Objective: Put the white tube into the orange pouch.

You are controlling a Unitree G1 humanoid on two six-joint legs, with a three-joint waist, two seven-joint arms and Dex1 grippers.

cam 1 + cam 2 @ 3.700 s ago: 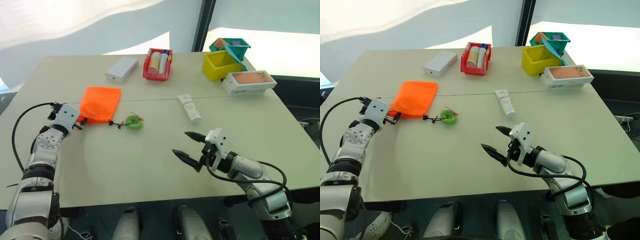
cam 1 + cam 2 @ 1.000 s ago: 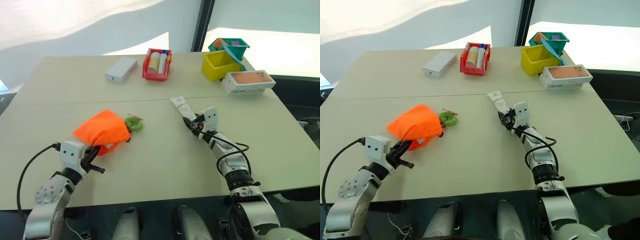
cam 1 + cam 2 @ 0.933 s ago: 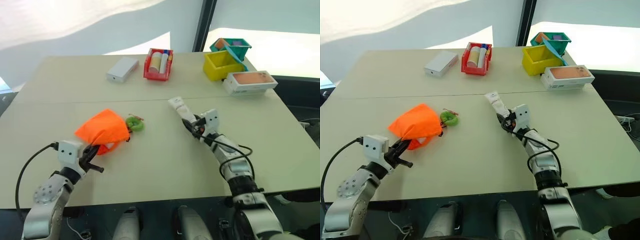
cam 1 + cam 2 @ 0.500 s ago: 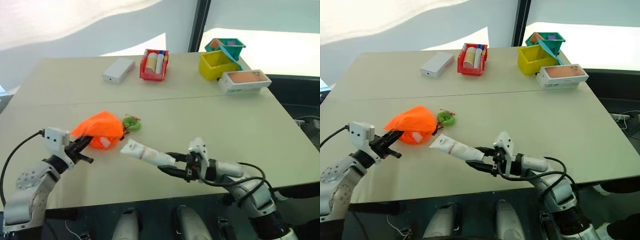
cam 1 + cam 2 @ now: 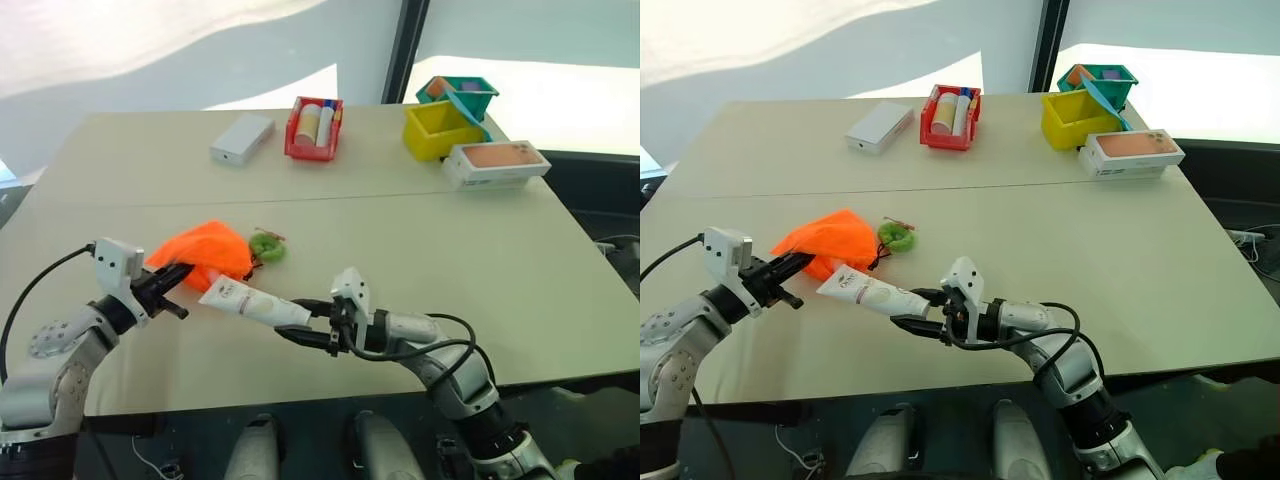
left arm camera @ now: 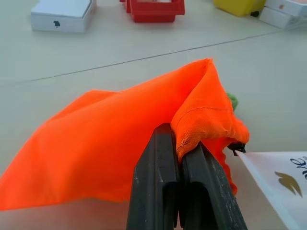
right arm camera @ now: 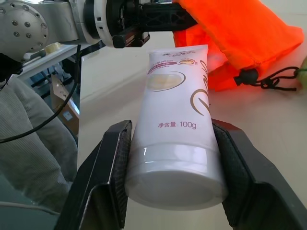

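Observation:
The orange pouch (image 5: 205, 255) is bunched up at the table's left. My left gripper (image 5: 183, 275) is shut on the pouch's near edge (image 6: 192, 124) and holds it a little off the table. The pouch's black cord runs to a green ring (image 5: 266, 246) lying beside it. My right gripper (image 5: 292, 320) is shut on the cap end of the white tube (image 5: 250, 302) and holds it level above the table. The tube's flat end points at the pouch (image 7: 240, 33) and sits just beside the held edge, close to my left fingers.
At the back of the table stand a flat white box (image 5: 243, 138), a red bin (image 5: 317, 128) with bottles, a yellow bin (image 5: 440, 130), a teal bin (image 5: 460, 92) and a white phone box (image 5: 497, 163). The table's near edge (image 5: 300, 385) runs just below both grippers.
My right gripper has carried the tube leftward, so its flat end now sits at the pouch. The left gripper has kept its grip and raised the pouch slightly.

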